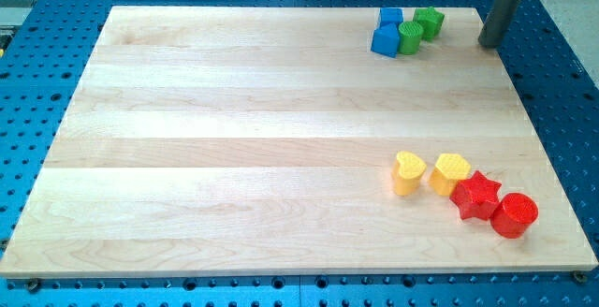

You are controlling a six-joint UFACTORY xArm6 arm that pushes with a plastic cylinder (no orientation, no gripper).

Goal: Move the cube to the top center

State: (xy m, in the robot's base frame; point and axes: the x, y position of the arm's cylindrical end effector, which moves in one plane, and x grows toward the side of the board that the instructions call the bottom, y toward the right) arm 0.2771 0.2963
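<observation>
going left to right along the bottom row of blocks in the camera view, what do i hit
yellow heart block → yellow hexagon-like block → red star block → red cylinder block. My tip is far off, at the view's top right, beside the blue and green cluster.

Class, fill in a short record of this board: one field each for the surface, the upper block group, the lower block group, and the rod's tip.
surface: wooden board
upper group: blue cube, blue block, green cylinder, green block, clustered near the view's top right
lower group: yellow heart, yellow block, red star, red cylinder, in a row at the view's lower right
my tip: right of the upper group, apart from it
</observation>
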